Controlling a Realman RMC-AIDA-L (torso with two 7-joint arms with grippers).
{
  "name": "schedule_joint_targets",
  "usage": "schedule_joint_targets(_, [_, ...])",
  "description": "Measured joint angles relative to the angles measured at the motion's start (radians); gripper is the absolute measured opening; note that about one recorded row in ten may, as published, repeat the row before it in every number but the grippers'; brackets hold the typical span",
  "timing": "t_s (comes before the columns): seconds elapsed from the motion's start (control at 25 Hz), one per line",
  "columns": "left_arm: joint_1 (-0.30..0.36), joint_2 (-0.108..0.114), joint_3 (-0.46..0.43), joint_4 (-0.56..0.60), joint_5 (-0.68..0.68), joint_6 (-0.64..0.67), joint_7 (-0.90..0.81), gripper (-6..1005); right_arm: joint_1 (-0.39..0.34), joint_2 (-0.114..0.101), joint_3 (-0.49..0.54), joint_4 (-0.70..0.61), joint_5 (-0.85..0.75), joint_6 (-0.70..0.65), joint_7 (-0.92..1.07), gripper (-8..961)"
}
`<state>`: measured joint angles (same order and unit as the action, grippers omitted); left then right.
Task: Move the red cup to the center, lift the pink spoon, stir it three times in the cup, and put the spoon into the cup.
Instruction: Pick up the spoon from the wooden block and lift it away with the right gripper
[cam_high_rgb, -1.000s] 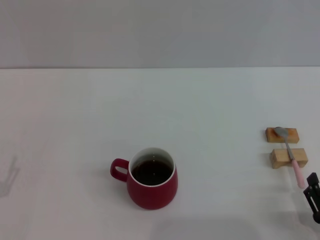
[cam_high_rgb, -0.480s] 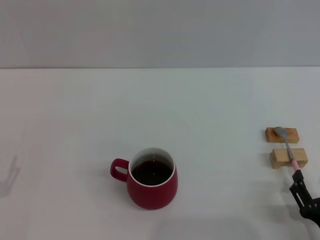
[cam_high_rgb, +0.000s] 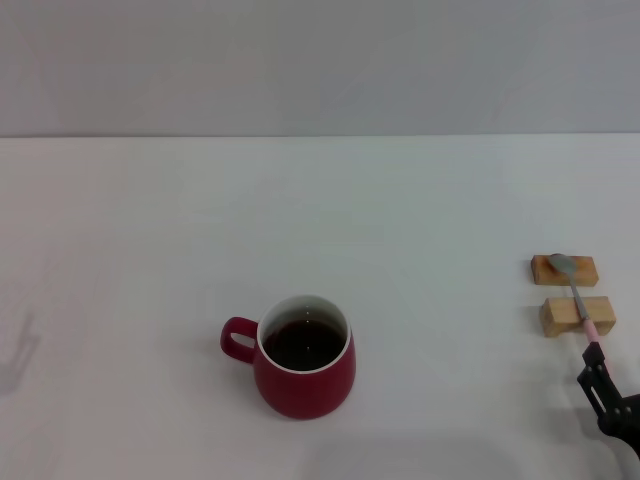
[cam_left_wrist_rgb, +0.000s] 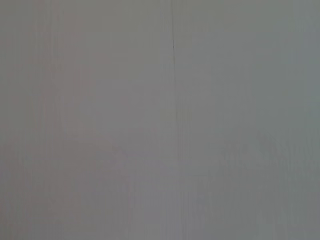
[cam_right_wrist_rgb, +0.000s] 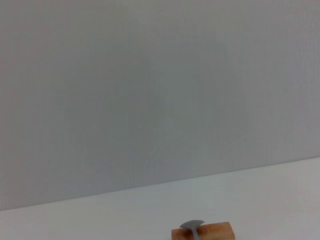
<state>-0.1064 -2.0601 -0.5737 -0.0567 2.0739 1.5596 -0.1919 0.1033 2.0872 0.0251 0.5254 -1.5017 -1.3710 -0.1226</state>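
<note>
My right tool (cam_high_rgb: 603, 385) sits at the lower right edge of the head view, its dark tip right at the near end of the slim spoon with the pale pink handle and silver bowl (cam_high_rgb: 576, 298). A second ago it was higher and further toward the corner, clear of the handle; half a second ago it had come up to the handle end, and it has hardly moved since. I judge I am settling into the grasp, though I cannot tell whether the tool is apart or together.

The spoon lies across two small tan wooden blocks (cam_high_rgb: 577, 315) at the right of the frame, bowl on the farther one, as the right wrist view also shows (cam_right_wrist_rgb: 192, 228). The glossy dark red mug with a white inside and dark liquid (cam_high_rgb: 302, 356) stands on the white tabletop (cam_high_rgb: 330, 210) at lower centre, handle toward the frame's left, unmoved, so that step looks done. My left tool is out of sight.
</note>
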Motion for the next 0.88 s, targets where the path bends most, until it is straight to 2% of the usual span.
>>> schedule_joint_targets(0.56, [-0.005,0.0,0.0,0.0,0.0,0.009,0.0,832,0.028,0.001,0.0,-0.001,0.002,0.048,0.0,706])
schedule_joint_targets(0.76, [-0.004,0.001,0.0,0.0,0.0,0.012,-0.003,832,0.03,0.0,0.001,-0.001,0.002,0.05,0.0,677])
schedule_joint_targets(0.88, [-0.003,0.002,0.0,0.0,0.0,0.014,-0.003,832,0.03,-0.001,0.0,-0.001,0.002,0.053,0.0,583])
